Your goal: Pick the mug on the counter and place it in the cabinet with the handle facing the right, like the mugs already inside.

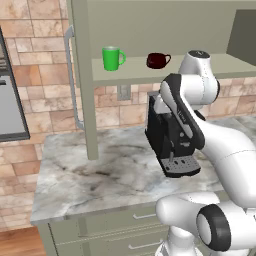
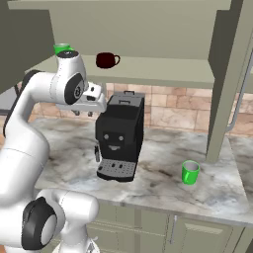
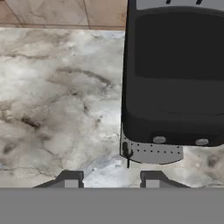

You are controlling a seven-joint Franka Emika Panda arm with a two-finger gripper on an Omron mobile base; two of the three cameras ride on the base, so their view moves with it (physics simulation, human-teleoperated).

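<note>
Standing upright on the grey-white marbled stone counter [image 2: 163, 173], the plain green straight-sided ceramic mug [image 2: 190, 172] sits near the front edge in the right base view, well apart from the boxy black coffee machine [image 2: 120, 136] to its left and close to the sage-beige cabinet's [image 2: 221, 99] side panel. Its loop handle cannot be made out from here. The two-finger gripper [image 3: 113, 178] hangs above the counter just beside the coffee machine's upper left side, well apart from the mug; in the hand view its 2 small dark fingertips [image 3: 71, 178] stand spread with bare marble between them, holding nothing, and the machine's perforated grey drip tray [image 3: 151, 151] lies just ahead of them. On the cabinet shelf [image 1: 150, 75] above, a brighter lime-green mug [image 1: 113, 58] and a squat dark red mug [image 1: 157, 60] stand side by side, apart from each other, each with its handle to the right in the left base view. A long vertical silver bar handle [image 1: 72, 80] runs down the open cabinet door at the left of that view
</note>
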